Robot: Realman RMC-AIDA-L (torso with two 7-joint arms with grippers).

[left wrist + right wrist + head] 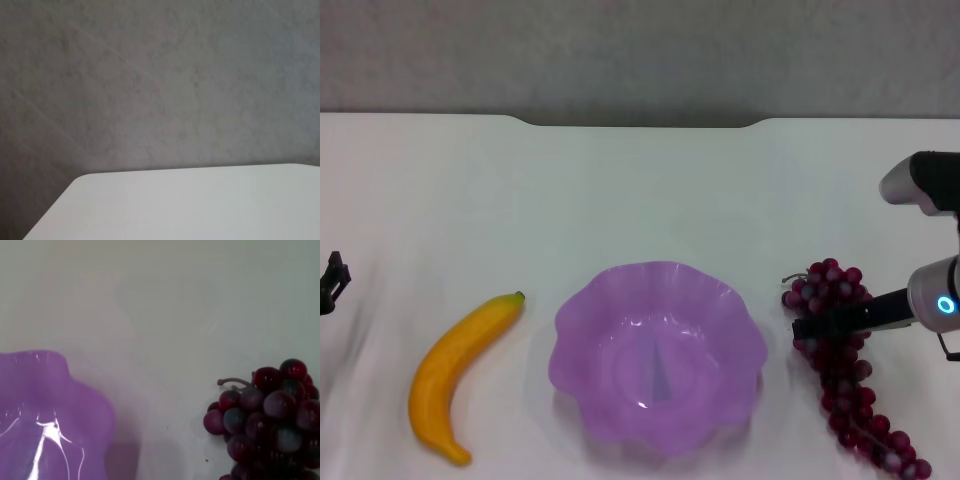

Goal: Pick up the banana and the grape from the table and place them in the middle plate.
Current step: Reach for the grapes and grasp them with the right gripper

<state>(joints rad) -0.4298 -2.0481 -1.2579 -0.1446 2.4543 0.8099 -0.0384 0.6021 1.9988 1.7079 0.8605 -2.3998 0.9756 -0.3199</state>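
Note:
The yellow-orange banana (455, 375) lies on the white table (650, 190), left of the middle plate. The translucent purple plate (582, 312) with a scalloped rim stands at the front centre and holds nothing. The dark red grape bunch (848, 385) lies right of the plate. My right gripper (812, 325) reaches in from the right and sits over the upper part of the bunch. The right wrist view shows the top of the bunch (265, 415) with its stem and the plate's rim (75, 400). My left gripper (332, 282) is at the far left edge, apart from the banana.
The table's far edge has a shallow notch (640, 122), with a grey surface beyond it. The left wrist view shows only a table corner (200, 205) and that grey surface.

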